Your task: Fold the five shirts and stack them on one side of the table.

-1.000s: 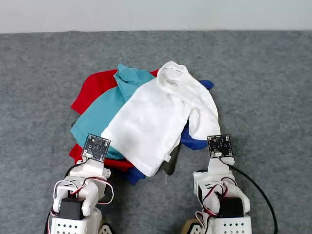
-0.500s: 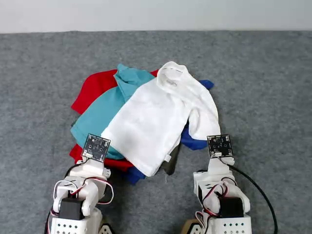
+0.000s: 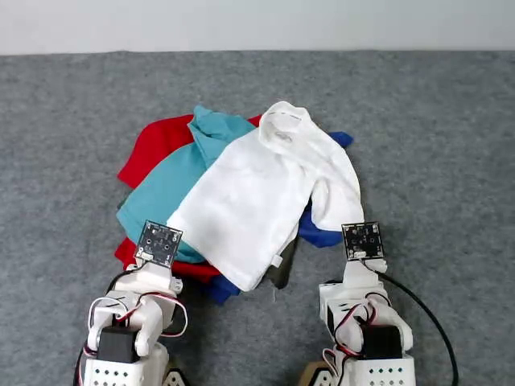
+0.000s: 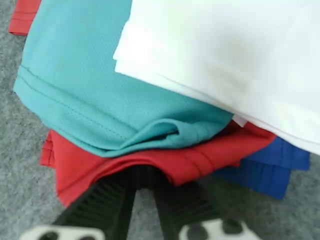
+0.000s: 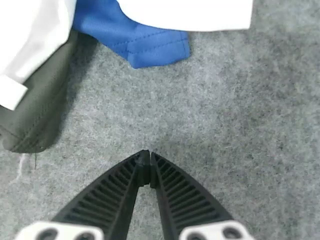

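Worktop (image 3: 434,145): grey, felt-like and nubbly. It carries all five shirts in one loose, unfolded heap at its middle, just ahead of my two arms.
White shirt (image 3: 249,201): on top of the heap, laid slantwise with its collar at the far end. It is smooth cloth with one sleeve hanging toward my right arm. It hides most of what lies beneath it.
Teal shirt (image 3: 165,189): under the white one, toward my left side. It is a fine mesh knit with a stitched hem that buckles into a soft fold at the near edge.
Red shirt (image 3: 153,145): under the teal one. It peeks out at the far left, and again as a near hem strip; its middle is covered.
Blue shirt (image 3: 318,233): mostly buried. A stitched corner juts out under the white sleeve, and another bit shows at the near edge.
Dark shirt (image 5: 35,125): a rounded, olive-grey edge under the white hem. I cannot make out the rest of its shape.
Left fingers (image 4: 145,175): black, ribbed and pressed together. Their tips are lost in shadow right at the red hem, and I cannot tell whether they touch the cloth.
Right fingers (image 5: 149,161): black, ribbed and pressed tip to tip over bare worktop, near the blue corner and apart from it.
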